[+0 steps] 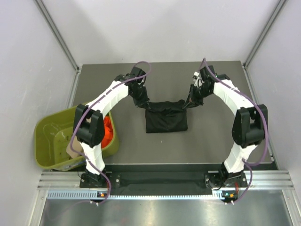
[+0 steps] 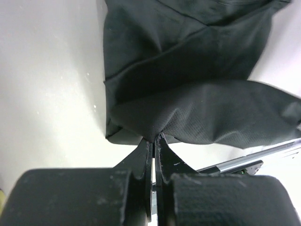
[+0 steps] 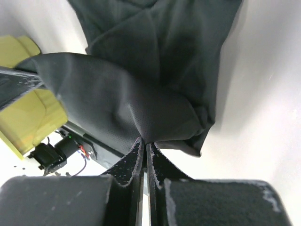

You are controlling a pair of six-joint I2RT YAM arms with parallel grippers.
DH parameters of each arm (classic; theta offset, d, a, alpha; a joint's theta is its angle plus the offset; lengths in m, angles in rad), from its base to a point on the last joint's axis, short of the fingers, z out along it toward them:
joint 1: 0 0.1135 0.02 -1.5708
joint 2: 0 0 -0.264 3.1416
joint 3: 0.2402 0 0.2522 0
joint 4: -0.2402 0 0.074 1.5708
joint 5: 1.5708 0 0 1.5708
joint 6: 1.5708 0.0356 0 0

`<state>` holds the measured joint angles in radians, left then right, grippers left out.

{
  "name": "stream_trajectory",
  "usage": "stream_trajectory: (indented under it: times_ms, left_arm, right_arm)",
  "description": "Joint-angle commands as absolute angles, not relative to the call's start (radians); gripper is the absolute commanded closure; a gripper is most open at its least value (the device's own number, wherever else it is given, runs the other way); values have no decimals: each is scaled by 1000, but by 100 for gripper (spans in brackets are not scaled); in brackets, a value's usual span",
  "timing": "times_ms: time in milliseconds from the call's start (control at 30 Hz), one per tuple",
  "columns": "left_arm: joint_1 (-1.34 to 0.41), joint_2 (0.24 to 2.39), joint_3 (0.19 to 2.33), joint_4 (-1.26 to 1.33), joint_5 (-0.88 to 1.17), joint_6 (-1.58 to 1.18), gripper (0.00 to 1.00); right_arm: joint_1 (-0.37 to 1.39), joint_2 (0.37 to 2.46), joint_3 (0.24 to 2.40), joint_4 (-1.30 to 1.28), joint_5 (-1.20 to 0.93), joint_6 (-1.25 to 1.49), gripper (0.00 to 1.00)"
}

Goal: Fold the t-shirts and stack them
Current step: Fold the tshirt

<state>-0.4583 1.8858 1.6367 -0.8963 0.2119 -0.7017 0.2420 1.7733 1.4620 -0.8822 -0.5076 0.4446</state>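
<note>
The black t-shirt (image 1: 165,118) lies partly folded in the middle of the table, its far edge lifted between the two grippers. My left gripper (image 1: 142,103) is shut on the shirt's far left corner; in the left wrist view (image 2: 154,137) the cloth (image 2: 188,70) is pinched at the fingertips. My right gripper (image 1: 188,103) is shut on the far right corner; the right wrist view (image 3: 145,140) shows the cloth (image 3: 150,70) bunched in its jaws. The orange-red t-shirt (image 1: 108,130) lies in the tub. The beige shirt is not clearly in view.
The olive-green tub (image 1: 51,141) stands at the table's left edge, beside the left arm; it also shows in the right wrist view (image 3: 28,108). Grey walls close in the table on the left, right and far side.
</note>
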Motion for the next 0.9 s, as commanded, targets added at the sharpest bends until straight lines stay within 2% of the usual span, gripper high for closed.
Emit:
stream_trajectory:
  times_ms: [0, 300, 400, 433, 467, 533, 567, 600, 667, 700, 733, 867]
  left_arm:
    - [-440, 1934, 1692, -887, 235, -669, 100]
    - [-396, 2055, 1773, -868, 256, -649, 100]
    - [-384, 2095, 1790, -856, 262, -647, 100]
    - [-364, 2130, 1798, -821, 273, -656, 93]
    - [-364, 2137, 1798, -818, 268, -657, 92]
    - [-354, 2149, 1815, -789, 255, -669, 82]
    - [-345, 2155, 1824, -776, 255, -676, 69]
    - [-341, 2158, 1835, -749, 258, -681, 63]
    - [-336, 2178, 1905, -752, 242, -681, 49]
    - [-336, 2183, 1936, -779, 215, -672, 48]
    - [-336, 2187, 1995, -797, 198, -667, 46]
    - [-337, 2125, 2030, -848, 166, -647, 42]
  right_arm:
    - [216, 1836, 1548, -894, -569, 397, 100]
    - [189, 1999, 1669, -893, -612, 373, 100]
    - [181, 2052, 1721, -893, -617, 364, 97]
    - [173, 2098, 1764, -864, -621, 365, 90]
    - [173, 2098, 1772, -864, -621, 365, 90]
    - [164, 2126, 1798, -839, -595, 359, 82]
    - [158, 2150, 1816, -822, -603, 360, 77]
    - [152, 2163, 1827, -810, -604, 364, 67]
    - [140, 2198, 1877, -799, -586, 361, 59]
    - [135, 2204, 1897, -802, -584, 357, 51]
    - [129, 2210, 1917, -807, -565, 354, 48]
    - [132, 2189, 2011, -939, -405, 269, 44]
